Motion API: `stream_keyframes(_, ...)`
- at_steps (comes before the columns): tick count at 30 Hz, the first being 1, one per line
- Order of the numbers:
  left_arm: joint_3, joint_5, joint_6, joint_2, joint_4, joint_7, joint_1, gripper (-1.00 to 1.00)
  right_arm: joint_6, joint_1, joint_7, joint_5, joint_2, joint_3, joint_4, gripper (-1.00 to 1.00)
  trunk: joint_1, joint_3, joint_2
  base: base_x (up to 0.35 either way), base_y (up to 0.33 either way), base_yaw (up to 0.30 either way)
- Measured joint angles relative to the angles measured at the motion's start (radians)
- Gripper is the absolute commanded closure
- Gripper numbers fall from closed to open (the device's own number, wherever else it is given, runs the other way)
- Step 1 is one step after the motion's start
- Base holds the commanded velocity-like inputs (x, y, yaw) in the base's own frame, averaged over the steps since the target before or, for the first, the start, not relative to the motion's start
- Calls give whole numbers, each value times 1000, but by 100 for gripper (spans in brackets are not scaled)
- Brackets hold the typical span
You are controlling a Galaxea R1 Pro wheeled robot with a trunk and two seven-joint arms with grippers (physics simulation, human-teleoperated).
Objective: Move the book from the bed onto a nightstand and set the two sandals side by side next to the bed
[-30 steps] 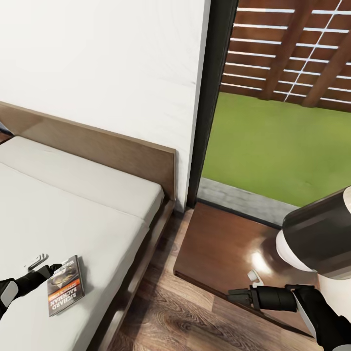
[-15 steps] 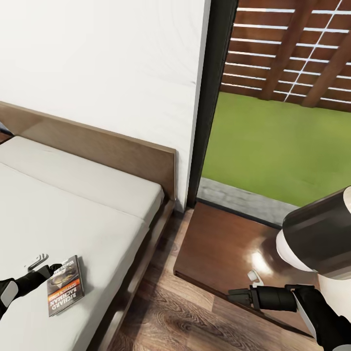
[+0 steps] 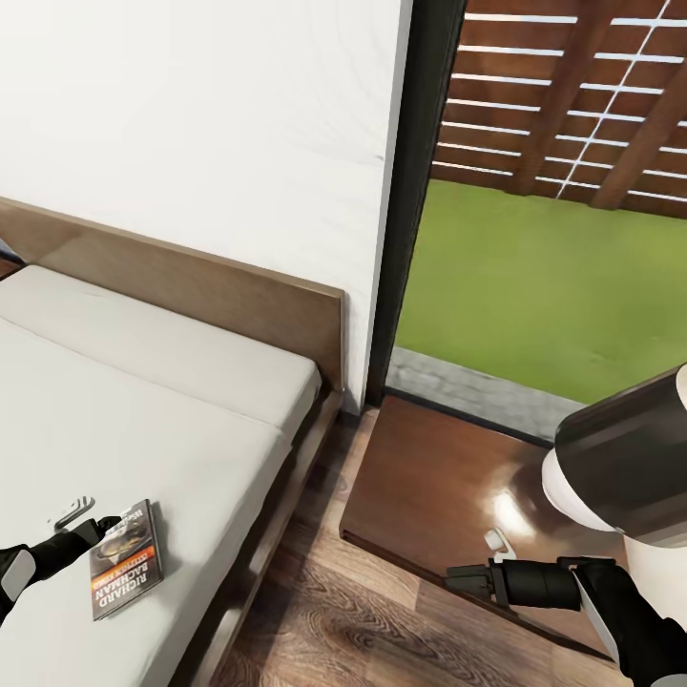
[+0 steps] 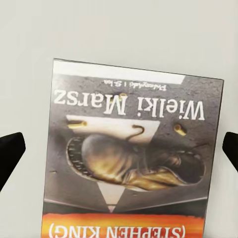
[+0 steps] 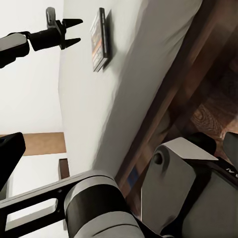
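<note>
1. The book [image 3: 127,558] lies flat on the bed [image 3: 143,420], cover up, near the mattress's side edge and well short of the headboard [image 3: 191,286].
2. L gripper [image 3: 98,528] sits at the book's end away from that edge, fingers spread apart w/ nothing held. In the left wrist view the two tips [image 4: 11,153] flank the cover [image 4: 134,148], wider than the book.
3. Step in hand, as I judge it: grasping the book. It's thin and flat on a soft surface, so go low, get one finger under an edge, or slide it toward the mattress edge and pinch there. Close slowly; it could skid.
4. R gripper [image 3: 458,580] hovers over the floor [image 3: 324,620] just off the nightstand [image 3: 429,487]; can't tell if it's apart or together.
5. Room: the nightstand top is glossy, near the bed's head corner, w/ a floor strip between. Window frame [image 3: 410,191] stands behind it. Swing the book across low, clear of the bed frame's rail.
</note>
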Motion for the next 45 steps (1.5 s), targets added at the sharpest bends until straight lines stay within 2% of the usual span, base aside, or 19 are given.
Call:
stream_keyframes(8,0,0,0,0,0,0,0,-100,0,0,0,0,0,-1,0,-100,31,-25,-56,0,0,0)
stream_keyframes(14,0,0,0,0,0,0,0,-100,0,0,1,0,0,-1,0,-100,31,-25,-56,0,0,0)
stream_keyframes(20,0,0,0,0,0,0,0,-100,0,0,1,0,0,0,0,-100,54,-44,-98,0,0,0)
stream_keyframes(45,2,6,-2,3,-2,4,0,-100,0,0,1,0,0,0,0,-100,54,-44,-98,0,0,0)
